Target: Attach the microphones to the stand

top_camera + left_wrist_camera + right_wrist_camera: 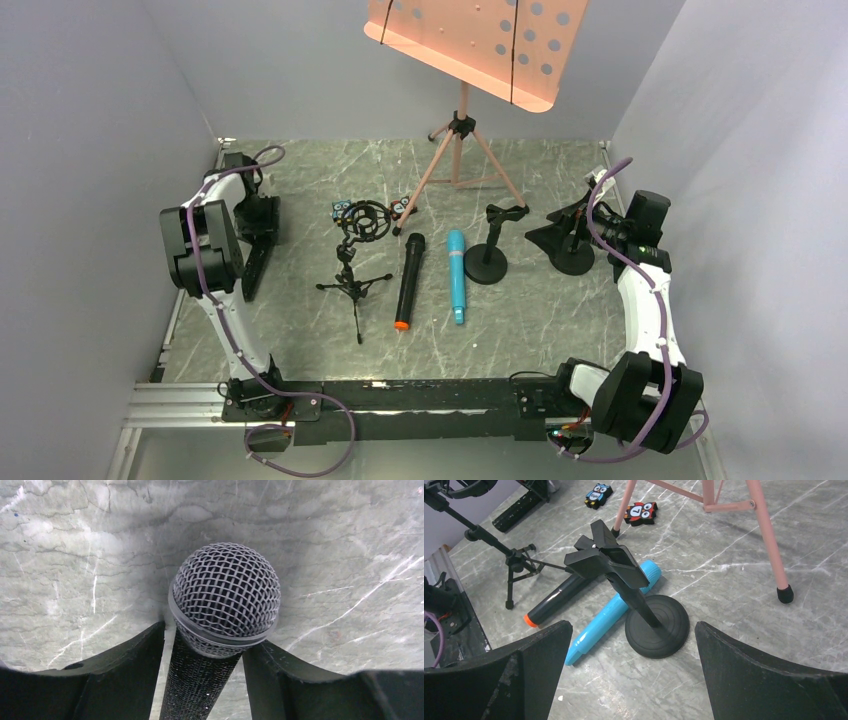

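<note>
A black microphone with a silver mesh head (pixel 225 590) lies on the table at the far left (pixel 253 272). My left gripper (pixel 205 637) straddles its neck, with a thin gap showing at the left finger. It also shows in the top view (pixel 258 215). A black microphone with an orange end cap (pixel 408 280) and a turquoise microphone (pixel 456 275) lie side by side mid-table. Both show in the right wrist view, the black one (pixel 555 600) and the turquoise one (pixel 614 612). A round-based desk stand (pixel 487 265) with a clip (pixel 606 560) stands beside them. My right gripper (pixel 548 235) is wide open and empty (pixel 633 625).
A black tripod stand (pixel 350 285) with a ring shock mount (pixel 367 220) stands left of the microphones. Two owl figurines (pixel 343 208) (pixel 404 207) lie behind it. A pink music stand (pixel 460 130) rises at the back. Grey walls close in on both sides.
</note>
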Robot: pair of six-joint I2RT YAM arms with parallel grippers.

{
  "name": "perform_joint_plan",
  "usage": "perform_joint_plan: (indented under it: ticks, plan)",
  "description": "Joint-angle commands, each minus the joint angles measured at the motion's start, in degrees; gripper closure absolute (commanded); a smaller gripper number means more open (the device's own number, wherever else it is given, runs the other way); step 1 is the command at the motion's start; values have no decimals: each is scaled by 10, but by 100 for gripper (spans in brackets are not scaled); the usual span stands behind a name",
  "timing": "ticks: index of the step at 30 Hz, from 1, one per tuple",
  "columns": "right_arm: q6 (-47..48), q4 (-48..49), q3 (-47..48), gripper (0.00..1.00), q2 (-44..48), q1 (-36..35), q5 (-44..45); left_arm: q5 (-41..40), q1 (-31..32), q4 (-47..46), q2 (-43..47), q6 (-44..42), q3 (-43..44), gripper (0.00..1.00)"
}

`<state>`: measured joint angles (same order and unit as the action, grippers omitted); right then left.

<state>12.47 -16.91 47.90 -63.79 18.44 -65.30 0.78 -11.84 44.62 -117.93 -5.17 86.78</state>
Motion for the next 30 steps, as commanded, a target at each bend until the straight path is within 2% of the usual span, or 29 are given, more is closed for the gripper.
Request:
perform_joint_plan:
  ticks: [1,2,5,7,9,12,17,22,30]
  plan:
    - [11,6,25,0,0,-3,-12,-6,-1,23,-9,-2,8,40]
    - [11,5,25,0,1,-3,-12,-6,0,25,-10,-1,8,41]
    - [12,4,26,0,1,-2,-12,-23,3,28,-12,0,6,53]
    - [12,3,27,0,1,-3,-11,-22,5,27,-10,1,4,67]
    - [13,2,28,0,2,-2,-11,-17,6,24,5,3,3,86]
    - [13,2,27,0,2,-3,-12,-13,8,12,45,7,-1,100]
    - [12,4,26,0,3,-3,-12,17,9,-18,135,17,-2,100]
    - [12,4,26,0,4,-3,-11,84,9,-83,237,32,-28,100]
    - [11,7,23,0,0,-3,-9,217,10,-255,446,95,-113,100]
